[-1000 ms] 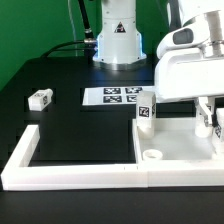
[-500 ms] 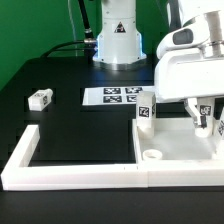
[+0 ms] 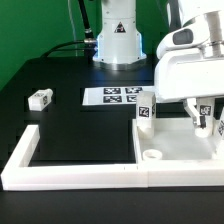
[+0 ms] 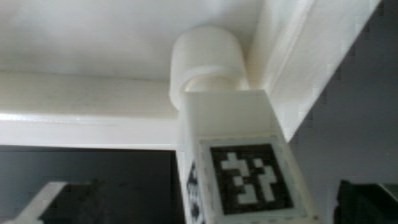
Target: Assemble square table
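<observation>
The white square tabletop [image 3: 185, 148] lies at the exterior view's right, against the L-shaped border wall [image 3: 80, 172]. One tagged leg [image 3: 145, 113] stands upright at its far corner. A round socket [image 3: 153, 156] shows at its near corner. My gripper [image 3: 207, 112] hangs over the tabletop's right side, astride a second tagged leg [image 3: 214, 126]. In the wrist view this leg [image 4: 231, 130] stands with its end in a corner of the tabletop [image 4: 89, 45]. My gripper [image 4: 210, 205] is open, and its dark fingers [image 4: 57, 200] stand clear of the leg on both sides.
A loose tagged leg [image 3: 40, 98] lies on the black table at the exterior view's left. The marker board [image 3: 118, 96] lies in the middle behind the tabletop. The arm's base [image 3: 117, 40] stands at the back.
The fingers have spread apart from the leg at the tabletop's right side, letting it go. The leg stays in place. Nothing has moved in the last half second.
</observation>
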You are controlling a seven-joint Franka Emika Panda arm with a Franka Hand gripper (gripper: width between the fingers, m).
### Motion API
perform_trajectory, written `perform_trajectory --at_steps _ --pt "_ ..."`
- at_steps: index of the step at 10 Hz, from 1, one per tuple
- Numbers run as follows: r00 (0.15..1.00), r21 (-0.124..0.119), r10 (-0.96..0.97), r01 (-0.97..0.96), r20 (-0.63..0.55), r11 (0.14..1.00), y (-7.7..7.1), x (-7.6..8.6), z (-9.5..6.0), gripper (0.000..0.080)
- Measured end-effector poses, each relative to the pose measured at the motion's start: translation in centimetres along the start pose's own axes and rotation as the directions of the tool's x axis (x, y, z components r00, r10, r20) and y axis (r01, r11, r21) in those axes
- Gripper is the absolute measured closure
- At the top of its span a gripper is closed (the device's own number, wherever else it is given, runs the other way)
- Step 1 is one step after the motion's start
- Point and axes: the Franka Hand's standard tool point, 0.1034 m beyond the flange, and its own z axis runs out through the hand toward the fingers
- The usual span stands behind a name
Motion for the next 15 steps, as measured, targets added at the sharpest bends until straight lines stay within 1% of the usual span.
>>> perform_trajectory --at_steps 1,2,3,4,5,6,7,8,9,10,11,12,13,14,15 --pt "0.997 0.024 0.018 -0.02 0.079 1.0 -0.6 0.1 -0.4 0.0151" --pt "0.985 0.045 0.048 -0.057 0.164 0.997 -0.8 0.9 -1.2 0.0151" --pt "0.986 0.042 0.055 -0.062 0.159 0.997 -0.3 1.9 -1.2 0.0151" --pt "0.974 0.043 0.069 -0.08 0.215 0.996 -0.1 1.3 -0.7 0.0151" --pt "0.948 0.048 0.085 -0.105 0.306 0.993 0.0 1.1 -0.6 0.0151" --pt "0.922 0.044 0.095 -0.12 0.374 0.992 0.2 1.1 -0.5 0.0151" --pt "0.885 0.032 0.111 -0.141 0.452 0.989 0.3 0.8 -0.1 0.0151" --pt "0.855 0.021 0.116 -0.147 0.506 0.989 0.4 0.9 0.4 0.0151" --pt "0.86 0.013 0.128 -0.154 0.494 0.988 0.5 1.2 1.0 0.0151" --pt "0.857 0.005 0.143 -0.167 0.495 0.986 0.5 1.1 0.9 0.016" --pt "0.857 0.005 0.142 -0.166 0.495 0.986 0.6 1.1 0.9 0.016" --pt "0.852 -0.009 0.171 -0.191 0.495 0.982 0.6 1.1 1.0 0.032" --pt "0.836 -0.046 0.242 -0.253 0.493 0.966 0.6 1.1 1.0 0.0505" --pt "0.81 -0.09 0.328 -0.327 0.487 0.941 0.6 1.1 1.0 0.0505" --pt "0.781 -0.129 0.402 -0.39 0.478 0.912 0.6 1.1 1.0 0.0512"
